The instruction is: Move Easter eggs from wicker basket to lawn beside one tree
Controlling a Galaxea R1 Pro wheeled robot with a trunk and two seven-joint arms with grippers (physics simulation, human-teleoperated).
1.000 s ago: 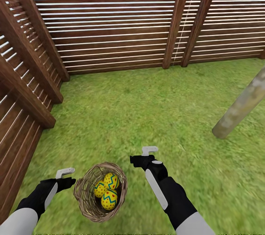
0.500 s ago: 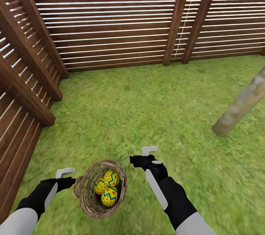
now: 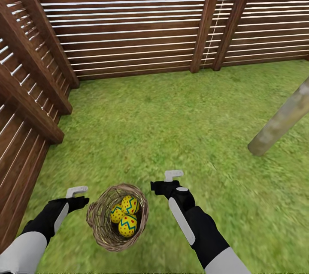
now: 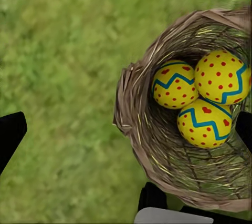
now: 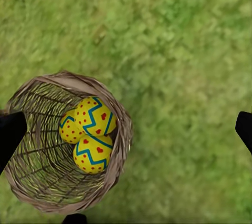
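The brown wicker basket (image 3: 98, 222) stands on the lawn (image 3: 171, 124) just ahead of me, between my two arms. All three Easter eggs lie inside it, yellow with red dots and blue zigzags (image 3: 129, 204) (image 3: 116, 213) (image 3: 128, 226). The left wrist view looks down on the eggs (image 4: 174, 84) (image 4: 222, 77) (image 4: 205, 123) and the basket rim (image 4: 128, 113). My left gripper (image 3: 79, 195) hovers open just left of the basket. On the basket's right, my right gripper (image 3: 171, 180) is open, its fingertips (image 5: 10, 134) wide apart over the grass. The tree trunk (image 3: 281, 121) leans at the right.
A dark brown slatted fence (image 3: 128, 29) closes the garden corner behind and along the left (image 3: 25, 94). Open grass stretches between the basket and the pale trunk.
The whole picture has shifted a little, so the camera has moved; fence and basket sit higher in view. My left arm has edged slightly. Eggs stay in the basket.
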